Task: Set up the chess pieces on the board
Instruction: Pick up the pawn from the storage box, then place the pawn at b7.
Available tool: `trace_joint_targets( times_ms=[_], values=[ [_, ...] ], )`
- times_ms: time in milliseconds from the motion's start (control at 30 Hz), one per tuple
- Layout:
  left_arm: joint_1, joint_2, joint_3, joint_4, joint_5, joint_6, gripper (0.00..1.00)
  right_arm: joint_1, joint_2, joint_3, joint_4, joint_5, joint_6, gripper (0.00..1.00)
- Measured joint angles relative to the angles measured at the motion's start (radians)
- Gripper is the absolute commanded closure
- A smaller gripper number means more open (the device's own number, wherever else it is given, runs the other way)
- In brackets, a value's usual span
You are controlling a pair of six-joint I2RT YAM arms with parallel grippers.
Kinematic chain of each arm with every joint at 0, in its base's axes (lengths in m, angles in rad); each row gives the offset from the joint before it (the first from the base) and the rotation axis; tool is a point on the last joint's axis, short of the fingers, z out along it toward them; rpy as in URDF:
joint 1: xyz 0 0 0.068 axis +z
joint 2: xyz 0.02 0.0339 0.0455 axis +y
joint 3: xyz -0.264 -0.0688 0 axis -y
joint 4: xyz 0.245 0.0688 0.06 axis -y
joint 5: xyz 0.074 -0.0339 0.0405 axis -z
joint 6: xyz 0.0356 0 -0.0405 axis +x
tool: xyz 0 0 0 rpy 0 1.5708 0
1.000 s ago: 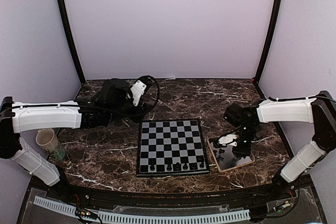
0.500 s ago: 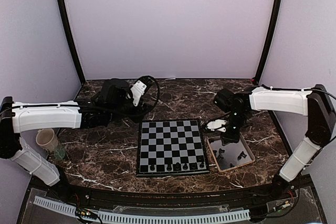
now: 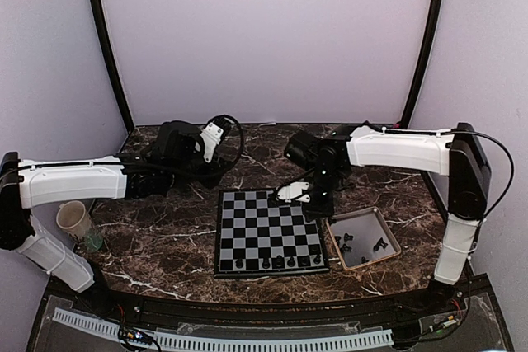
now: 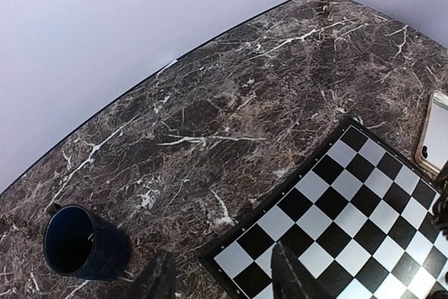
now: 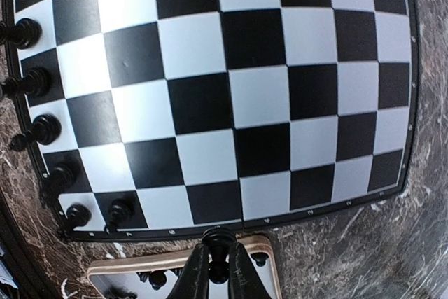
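- Top view: a brown marble table [image 3: 165, 237] stands between lilac walls. The chessboard [image 3: 267, 232] lies near the middle of the near edge, with chess pieces [image 3: 278, 261] lining its near edge. The tan-rimmed tray [image 3: 363, 227] just right of it holds more. A paper cup [image 3: 74, 220] stands at the left edge. The right gripper [image 3: 316, 208] hovers over the chessboard's far right corner.
- Left wrist: the left gripper [image 4: 224, 281] has its fingers apart and empty, above a chessboard corner, with a navy mug [image 4: 77, 246] nearby.
- Right wrist: the right gripper is clamped on one dark chess piece [image 5: 218, 248]. The border markings are too small to read.
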Motion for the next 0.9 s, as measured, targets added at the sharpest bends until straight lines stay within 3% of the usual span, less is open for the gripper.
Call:
trace_joint_targets(
  times_ms=[300,900],
  values=[
    [0.001,-0.048,0.000,0.002,-0.038,0.001,0.51,0.105,0.114,0.054,-0.047,-0.016,0.000,0.88],
    [0.001,-0.052,0.000,0.002,-0.044,0.007,0.51,0.156,0.149,0.053,-0.092,-0.060,0.000,0.86]
  ],
)
